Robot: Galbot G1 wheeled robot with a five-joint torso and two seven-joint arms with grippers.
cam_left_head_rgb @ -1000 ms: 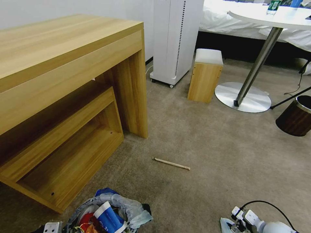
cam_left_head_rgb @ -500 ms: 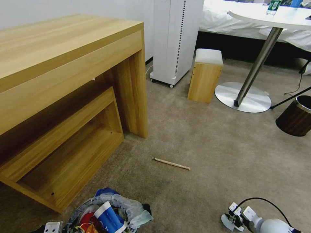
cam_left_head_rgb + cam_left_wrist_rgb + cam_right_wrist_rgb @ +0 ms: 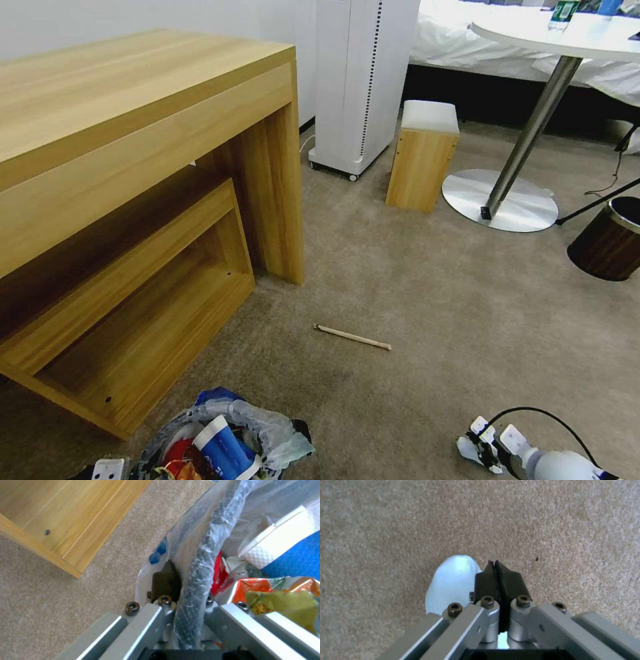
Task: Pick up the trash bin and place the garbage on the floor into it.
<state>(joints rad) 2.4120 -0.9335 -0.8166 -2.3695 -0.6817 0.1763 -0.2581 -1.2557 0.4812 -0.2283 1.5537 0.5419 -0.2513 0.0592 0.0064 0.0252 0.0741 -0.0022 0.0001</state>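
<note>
Far left, the wooden desk [image 3: 133, 200] stands on the carpet [image 3: 427, 293] with its low open shelf facing out. At the bottom left of the head view hangs the bin [image 3: 267, 433], its crinkly bag stuffed with a blue-white carton [image 3: 223, 450] and red wrappers [image 3: 175, 453]. The left gripper [image 3: 191, 605] has it: in the left wrist view the jaws are clamped on the bin's dark rim [image 3: 206, 555], bag film pinched along with it, one black pad outside the bag, the other side hidden by the litter. An orange wrapper [image 3: 263, 585] and a yellow scrap [image 3: 283, 602] sit right by the metal fingers.

Moving to the middle, a thin wooden stick [image 3: 352, 337] lies on the carpet, well apart from the bin and from both grippers. Behind it stand a white appliance [image 3: 360, 80] and a small wooden stool [image 3: 423, 157].

On the right, the round table's steel base [image 3: 500, 200] sits near a brown wood-look bin [image 3: 610, 243]. Bottom right, the right gripper [image 3: 481, 450] hovers low over the carpet. The right wrist view shows its black pads [image 3: 486, 582] pressed together, jaws closed, with a pale whitish piece [image 3: 451, 585] showing beside and behind them; whether it is actually pinched, I cannot tell.
</note>
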